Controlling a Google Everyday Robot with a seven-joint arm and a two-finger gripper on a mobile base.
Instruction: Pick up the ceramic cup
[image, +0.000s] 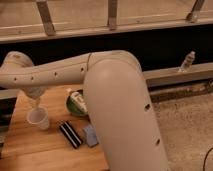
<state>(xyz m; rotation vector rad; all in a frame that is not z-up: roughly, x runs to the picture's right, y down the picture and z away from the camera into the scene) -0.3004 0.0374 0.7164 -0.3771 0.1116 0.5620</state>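
1. The ceramic cup (39, 118) stands near the left edge of the table (30, 150), with bare wood between it and the near edge.
2. The hand (36, 101) hangs just over the cup's rim; I cannot tell whether it is open or closed. The arm (120, 110) hides the table's right side.
3. The cup is small, whitish, tapered and upright, with a wide round rim.

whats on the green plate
A white object lies on the round green plate; the beige arm hides its right part. The gripper hangs directly over the small whitish ceramic cup.
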